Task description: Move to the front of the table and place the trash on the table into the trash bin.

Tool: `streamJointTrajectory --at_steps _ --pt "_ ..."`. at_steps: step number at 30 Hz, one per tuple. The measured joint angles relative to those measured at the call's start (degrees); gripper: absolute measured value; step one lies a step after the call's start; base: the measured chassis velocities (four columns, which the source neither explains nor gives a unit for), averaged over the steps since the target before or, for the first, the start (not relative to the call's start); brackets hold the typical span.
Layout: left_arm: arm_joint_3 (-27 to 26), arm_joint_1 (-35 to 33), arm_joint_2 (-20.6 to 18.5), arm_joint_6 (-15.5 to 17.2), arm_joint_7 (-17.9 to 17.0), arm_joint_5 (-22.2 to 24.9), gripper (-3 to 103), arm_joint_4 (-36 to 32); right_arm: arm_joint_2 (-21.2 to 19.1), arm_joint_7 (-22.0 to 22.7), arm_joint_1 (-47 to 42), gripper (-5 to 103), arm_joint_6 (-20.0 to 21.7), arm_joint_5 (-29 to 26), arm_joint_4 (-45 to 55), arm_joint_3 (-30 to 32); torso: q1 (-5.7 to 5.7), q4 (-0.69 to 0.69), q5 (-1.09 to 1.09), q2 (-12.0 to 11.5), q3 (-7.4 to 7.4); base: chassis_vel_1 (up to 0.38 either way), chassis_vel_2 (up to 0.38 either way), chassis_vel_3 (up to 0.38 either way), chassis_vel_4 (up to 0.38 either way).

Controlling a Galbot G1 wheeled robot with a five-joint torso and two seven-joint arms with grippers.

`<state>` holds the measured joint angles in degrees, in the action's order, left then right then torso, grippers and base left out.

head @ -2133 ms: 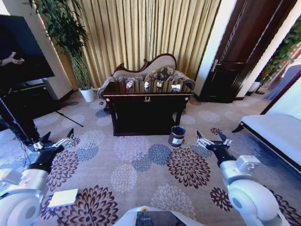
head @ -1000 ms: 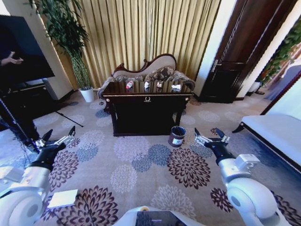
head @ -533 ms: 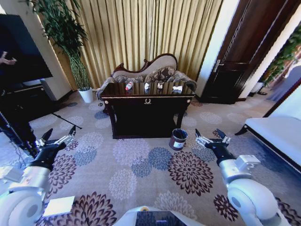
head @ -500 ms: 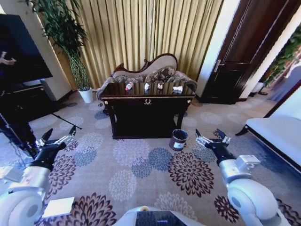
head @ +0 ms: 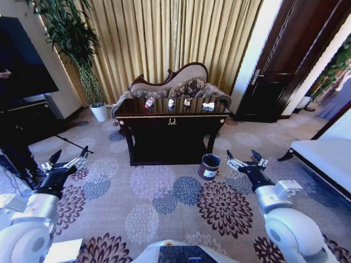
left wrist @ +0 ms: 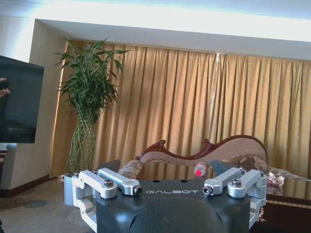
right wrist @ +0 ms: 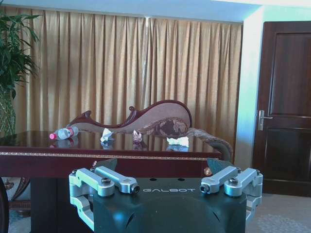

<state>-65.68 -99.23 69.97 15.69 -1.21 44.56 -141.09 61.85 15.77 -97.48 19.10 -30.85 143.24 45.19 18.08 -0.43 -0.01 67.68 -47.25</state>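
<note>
Pincers [head: 244, 159] [head: 68, 159] spread above carpet [head: 164, 192].

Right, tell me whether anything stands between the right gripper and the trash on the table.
Nothing visible does. The right gripper hangs open over bare carpet, short of the table; the trash lies on its top, and the bin stands beside that line.

The table [head: 171, 118] carries a bottle [head: 148, 102] and 3 crumpled scraps [head: 187, 102].

Table [head: 171, 125] dark glossy wood (mirror-like top); bottle [right wrist: 63, 133] clear plastic.
</note>
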Motion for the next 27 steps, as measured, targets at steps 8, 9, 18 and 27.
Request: streamJointTrajectory --at_steps 8,9,18,27 --pt "0.3 -0.1 0.3 0.0 0.2 -0.2 100 0.0 0.0 -0.3 0.1 100 0.1 -0.1 0.0 -0.1 0.01 0.01 0.01 0.0 -0.01 -0.146 0.156 0.140 -0.147" --pt "0.3 -0.1 0.3 0.0 0.2 -0.2 100 0.0 0.0 -0.3 0.1 100 0.1 -0.1 0.0 -0.1 0.01 0.01 0.01 0.0 -0.01 -0.139 0.156 0.157 -0.149" --pt "0.2 -0.2 0.4 -0.1 0.3 -0.2 100 -0.2 0.0 -0.3 0.0 100 0.1 -0.1 0.0 -0.1 0.01 0.00 0.01 0.0 0.00 -0.165 0.154 0.152 -0.164" --pt "0.1 -0.3 0.4 -0.1 0.3 -0.2 100 -0.3 -0.1 -0.3 0.0 100 0.1 -0.1 0.0 -0.1 0.02 0.00 0.01 0.0 -0.01 -0.179 0.187 0.181 -0.184"
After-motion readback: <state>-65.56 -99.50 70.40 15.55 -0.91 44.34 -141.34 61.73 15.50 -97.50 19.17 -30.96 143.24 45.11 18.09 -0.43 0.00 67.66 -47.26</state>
